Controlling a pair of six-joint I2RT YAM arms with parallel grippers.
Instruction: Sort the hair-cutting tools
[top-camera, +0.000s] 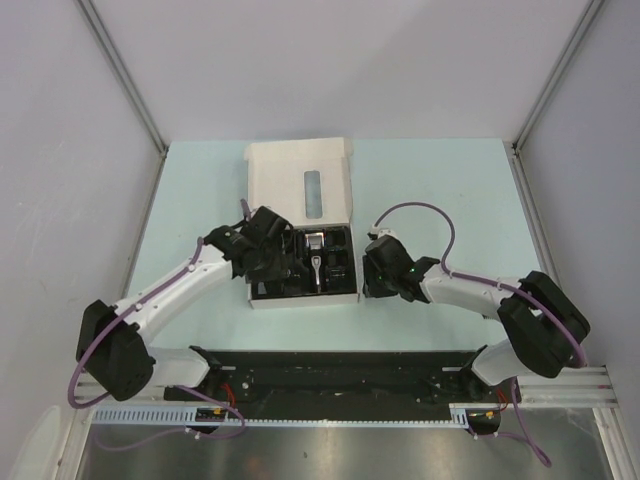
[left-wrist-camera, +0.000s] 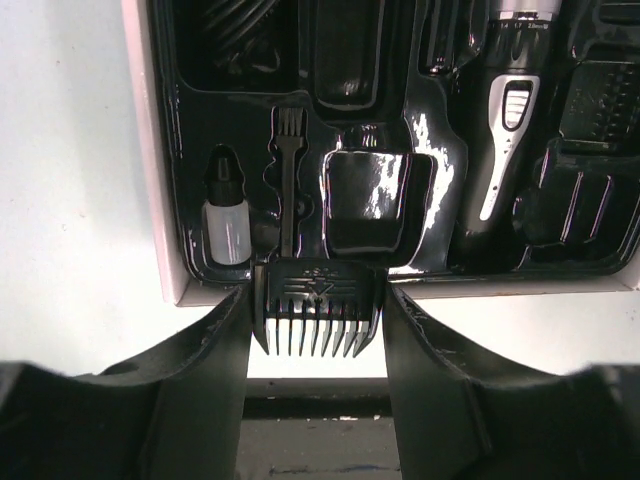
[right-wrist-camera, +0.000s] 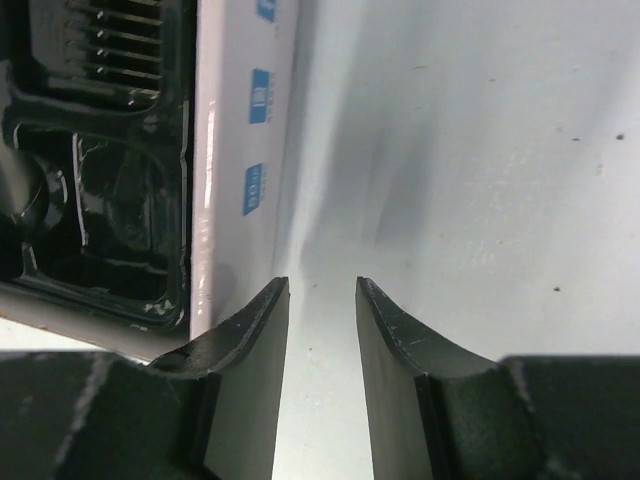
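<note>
A small black comb guard (left-wrist-camera: 318, 288), teeth pointing toward the camera, is pinched between the fingers of my left gripper (left-wrist-camera: 317, 305) just above the front wall of the black tray (left-wrist-camera: 440, 262). In the tray lie the black-and-silver clipper (left-wrist-camera: 503, 130), a thin black brush (left-wrist-camera: 290, 170) and another comb guard (left-wrist-camera: 600, 100). In the top view my left gripper (top-camera: 280, 268) is over the tray's front left part. My right gripper (right-wrist-camera: 322, 290) stands open over bare table beside the box's right wall (right-wrist-camera: 225, 150), holding nothing.
The white box (top-camera: 300, 170) has its lid folded back toward the far side. A small white bottle with a black cap (left-wrist-camera: 225, 215) stands in the tray's left slot, next to an unfilled glossy pocket (left-wrist-camera: 365, 200). Grey walls close in the table left and right.
</note>
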